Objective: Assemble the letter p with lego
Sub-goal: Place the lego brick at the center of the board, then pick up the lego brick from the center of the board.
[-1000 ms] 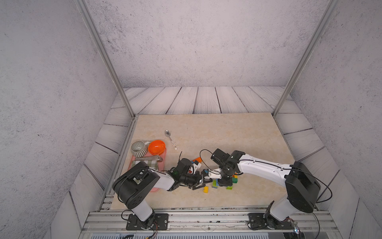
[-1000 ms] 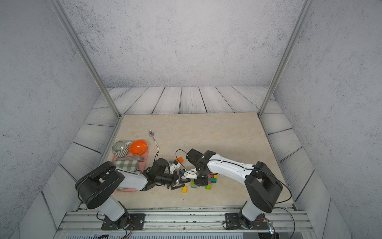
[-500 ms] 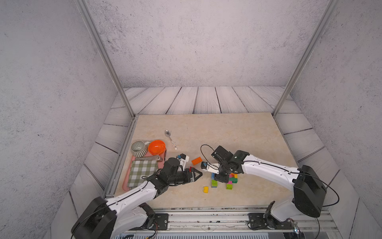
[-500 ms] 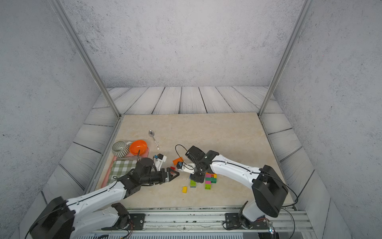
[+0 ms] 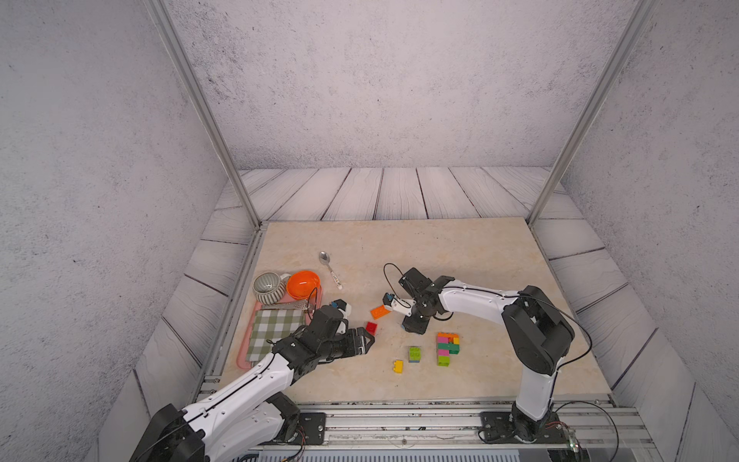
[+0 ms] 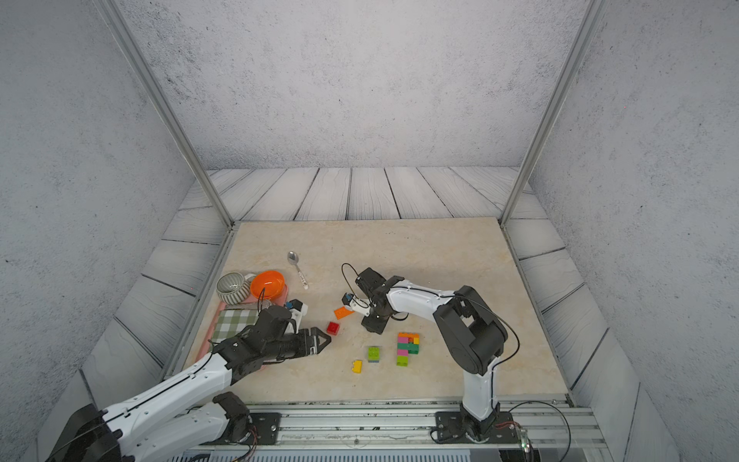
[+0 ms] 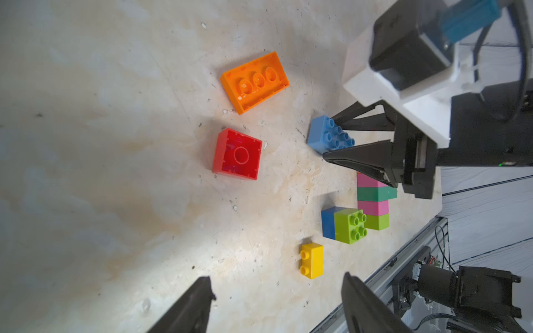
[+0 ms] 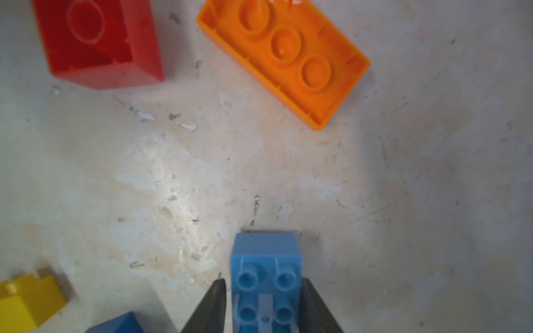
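The left claw [image 7: 277, 276] is held low over the table [image 5: 480, 256], left of centre in a top view. Its two fingers are seen well apart in the left wrist view, with nothing between them. Its tip is pointed at a red brick [image 5: 371, 328], which is lying hollow side up just beside it. An orange long brick [image 5: 380, 311], also turned upside down, is found just above the red one in the frame, apart from it.

The right claw [image 8: 263, 281] is pointed down near the middle of the table. A blue brick [image 8: 265, 248] is set between its fingers, studs turned toward the wrist camera. A thin strip of table is seen between one finger and the brick, so the fingers are slightly parted and the brick is not clamped.

Lower right of this claw in a top view, a flat build of joined bricks [image 5: 448, 344] is laid on the table: orange at the top, then pink with yellow, green, pink, and lime at the bottom. Left of it a lime brick on a blue one [image 5: 414, 354] is placed. A small yellow brick [image 5: 398, 366] is lying lower left of that, near but apart.

At the left edge a pink tray [image 5: 242, 356] is seen with a checked cloth [image 5: 276, 332] on it. A grey ribbed bowl [image 5: 267, 286] and an orange bowl [image 5: 303, 284] are at its upper end. A spoon [image 5: 330, 268] is lying on the table above them.
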`<state>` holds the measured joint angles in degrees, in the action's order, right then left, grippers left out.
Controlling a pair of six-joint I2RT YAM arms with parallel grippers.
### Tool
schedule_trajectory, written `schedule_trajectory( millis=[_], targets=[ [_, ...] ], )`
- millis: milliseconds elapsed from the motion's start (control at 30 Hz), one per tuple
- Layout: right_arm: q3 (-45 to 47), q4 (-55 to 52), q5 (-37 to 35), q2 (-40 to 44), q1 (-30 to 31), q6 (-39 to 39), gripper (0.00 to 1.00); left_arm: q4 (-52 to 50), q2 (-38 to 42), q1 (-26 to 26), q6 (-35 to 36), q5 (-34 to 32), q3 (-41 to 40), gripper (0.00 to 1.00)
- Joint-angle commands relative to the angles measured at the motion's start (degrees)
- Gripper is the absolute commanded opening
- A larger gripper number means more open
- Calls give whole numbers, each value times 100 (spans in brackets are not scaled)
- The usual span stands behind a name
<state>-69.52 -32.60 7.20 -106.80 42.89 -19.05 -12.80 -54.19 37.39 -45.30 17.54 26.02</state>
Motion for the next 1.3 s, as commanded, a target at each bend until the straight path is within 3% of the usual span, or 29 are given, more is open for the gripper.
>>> schedule_trajectory(
  millis=[0, 33, 67, 167, 233, 300, 433, 533, 733, 967, 1100, 1267],
  targets=[
    [78, 22, 28, 171, -10, 362, 70, -104, -23, -56, 194, -58, 231, 76],
    [74, -65, -2, 260, -8, 361, 80, -109, -38, -63, 201, -58, 236, 77],
    [127, -98, -67, 392, 7, 324, 100, -107, -38, -65, 208, -43, 241, 78],
    [289, 79, -915, 797, 52, 725, 99, -118, -39, -74, 215, -14, 271, 84],
    [74, -36, -1274, 872, 52, 1231, 99, -127, -57, -74, 233, -39, 307, 96],
    [-516, -636, -968, 696, 41, 1524, 99, -144, -132, -74, 263, -97, 384, 98],
    [-672, -662, -282, 356, 27, 1134, 99, -179, -349, -72, 331, -80, 564, 98],
    [-870, -895, -342, -47, 31, 922, 87, -173, -404, -74, 339, -65, 588, 98],
    [-776, -880, -332, -277, 29, 730, 85, -179, -428, -78, 360, -75, 586, 98],
    [-715, -804, -262, -307, 41, 652, 75, -92, -579, -82, 373, -5, 585, 98],
    [-785, -876, -285, -402, 43, 640, 64, -74, -577, -83, 373, -5, 579, 98],
    [-799, -914, -296, -455, 85, 630, 63, -50, -592, -82, 370, 12, 565, 98]
  ],
)
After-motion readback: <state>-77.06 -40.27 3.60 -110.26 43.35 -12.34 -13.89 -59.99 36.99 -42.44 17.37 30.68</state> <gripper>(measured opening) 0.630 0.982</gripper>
